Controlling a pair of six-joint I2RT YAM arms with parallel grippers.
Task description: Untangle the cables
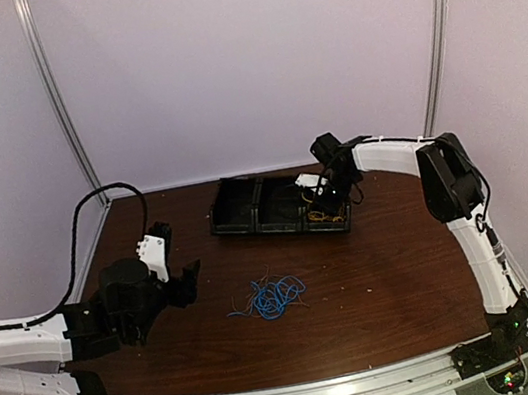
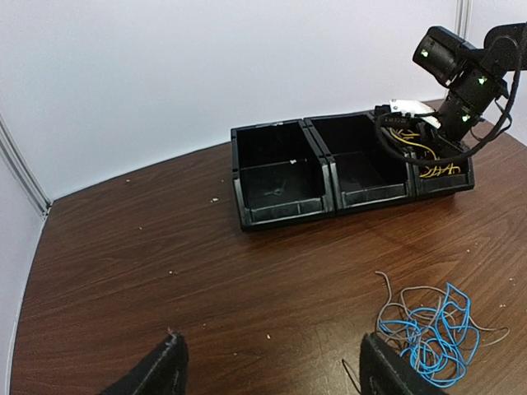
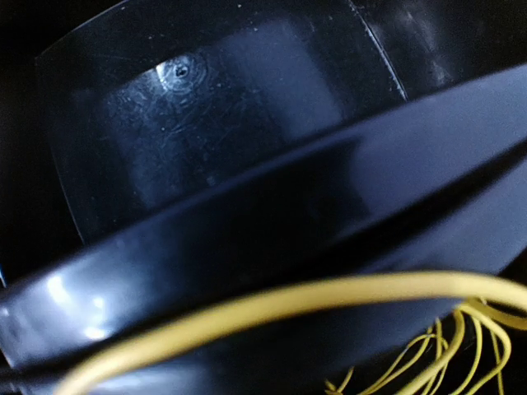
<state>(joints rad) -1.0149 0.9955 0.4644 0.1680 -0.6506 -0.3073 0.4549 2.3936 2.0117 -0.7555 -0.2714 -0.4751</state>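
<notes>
A tangle of blue and grey cables [image 1: 279, 296] lies on the brown table in front of the bins; it also shows in the left wrist view [image 2: 432, 333]. Yellow cables [image 1: 323, 214] lie in the rightmost black bin [image 2: 432, 169]. My left gripper [image 1: 187, 283] is open and empty, raised well over the table to the left of the blue tangle [image 2: 272, 352]. My right gripper [image 1: 325, 199] reaches down into the rightmost bin among the yellow cables. In the right wrist view a yellow cable [image 3: 247, 309] crosses close to the camera; my right fingers are hidden there.
A row of three black bins [image 1: 245, 206] stands at the back centre; its left and middle bins [image 2: 284, 177] hold no cables. White walls close in the table at the back and sides. Small crumbs dot the wood.
</notes>
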